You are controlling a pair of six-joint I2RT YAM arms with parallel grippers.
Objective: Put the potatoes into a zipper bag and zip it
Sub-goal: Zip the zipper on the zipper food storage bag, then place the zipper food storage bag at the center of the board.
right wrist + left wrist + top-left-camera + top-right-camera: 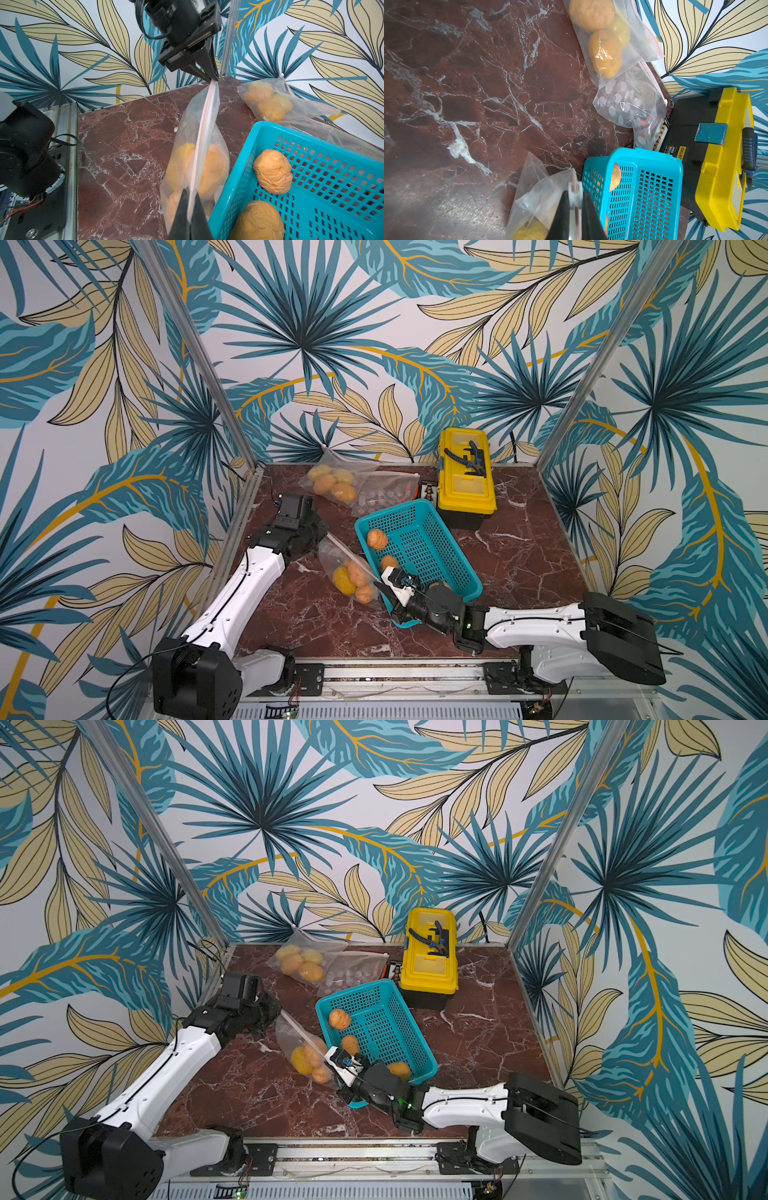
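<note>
1. Yellow-orange oval potatoes (353, 578): several in clear plastic zipper bag (193, 124), left-centre of counter (519, 572); more loose in teal perforated plastic basket (395, 512) just beside.
2. Left hand (212, 80): clamped on bag's zip strip, far end.
3. Right hand (190, 197): clamped on near end.

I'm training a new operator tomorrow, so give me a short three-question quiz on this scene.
1. True or false: the left hand and the right hand each pinch one end of the zip strip of the near bag.
2. How many potatoes lie loose in the teal basket?
3. What lies on top of the yellow toolbox? A) pliers B) a potato C) a bag

Key: 1 true; 2 three; 3 A.
</note>
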